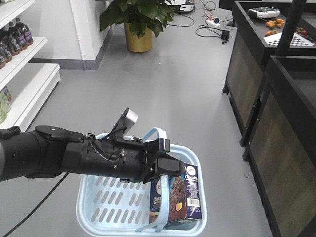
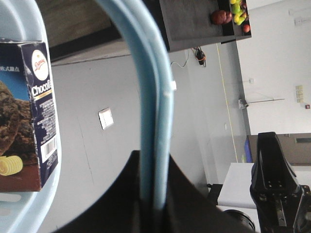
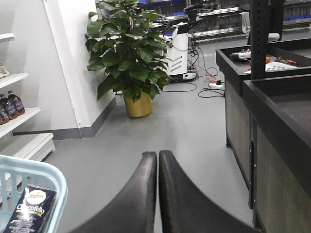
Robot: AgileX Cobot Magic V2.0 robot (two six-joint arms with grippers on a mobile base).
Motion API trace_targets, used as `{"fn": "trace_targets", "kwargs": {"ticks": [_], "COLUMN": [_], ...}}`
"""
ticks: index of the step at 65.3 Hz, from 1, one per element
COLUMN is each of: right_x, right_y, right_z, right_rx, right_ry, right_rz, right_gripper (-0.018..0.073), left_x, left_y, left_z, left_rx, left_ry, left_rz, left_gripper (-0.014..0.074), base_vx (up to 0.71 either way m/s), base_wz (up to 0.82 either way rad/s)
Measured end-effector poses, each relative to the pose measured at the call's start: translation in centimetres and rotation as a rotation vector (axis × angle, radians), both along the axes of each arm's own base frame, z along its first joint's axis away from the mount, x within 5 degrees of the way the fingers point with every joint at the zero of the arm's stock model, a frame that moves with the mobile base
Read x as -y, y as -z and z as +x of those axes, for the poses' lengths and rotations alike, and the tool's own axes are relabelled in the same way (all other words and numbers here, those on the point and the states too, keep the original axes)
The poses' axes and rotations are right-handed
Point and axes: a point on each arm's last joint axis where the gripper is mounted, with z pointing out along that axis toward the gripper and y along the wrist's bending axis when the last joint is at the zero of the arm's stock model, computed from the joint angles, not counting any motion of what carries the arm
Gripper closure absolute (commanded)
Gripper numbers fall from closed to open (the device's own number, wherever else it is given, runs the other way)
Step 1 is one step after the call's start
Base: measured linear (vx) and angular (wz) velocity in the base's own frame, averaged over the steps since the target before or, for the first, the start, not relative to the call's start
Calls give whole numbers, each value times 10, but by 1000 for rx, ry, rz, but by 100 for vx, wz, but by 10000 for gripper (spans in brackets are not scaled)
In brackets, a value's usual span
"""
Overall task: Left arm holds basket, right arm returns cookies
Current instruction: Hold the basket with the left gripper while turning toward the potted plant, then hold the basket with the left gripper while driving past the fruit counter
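The left pincer (image 1: 165, 167) is clamped on the pale blue handle (image 1: 156, 132) of the basket (image 1: 82, 207). In the left wrist view the strap (image 2: 156, 97) runs straight down between the black fingers (image 2: 127, 199), which press it from both sides.

Far left, white shelves (image 1: 24, 54) carry dark bottles (image 1: 15, 34). The left arm (image 1: 54, 158) reaches in from that side, bulky and black, with thin cables and a small grey tab (image 1: 131, 116) sticking up. The basket hangs under it above the grey floor (image 1: 182, 79).

The cookies box (image 1: 180, 197) stands on end inside the basket, in the near right corner against the right wall, with the handle strap crossing in front of it. Its barcode and round white logo face the front camera. From the right wrist it shows at the basket's rim (image 3: 48, 177), low in the left corner of that view.

The right pincer (image 3: 158, 162) has its two fingers pressed together with nothing between them, apart from the basket.

Behind stands a leafy plant (image 1: 138, 17) in a gold pot. Along the right runs a dark counter (image 1: 256, 69) with fruit (image 1: 274, 23) on top.
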Motion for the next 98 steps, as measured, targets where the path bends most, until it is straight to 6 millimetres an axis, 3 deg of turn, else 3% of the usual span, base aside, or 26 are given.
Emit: {"fn": "trace_targets", "kwargs": {"ticks": [98], "right_x": [0], "right_y": [0], "right_z": [0], "right_rx": [0], "right_ry": [0], "right_rz": [0], "right_gripper": [567], "left_x": [0], "left_y": [0], "left_z": [0], "left_rx": [0], "left_ry": [-1], "left_rz": [1], "left_gripper": [603], "base_vx": [20], "base_wz": [0]}}
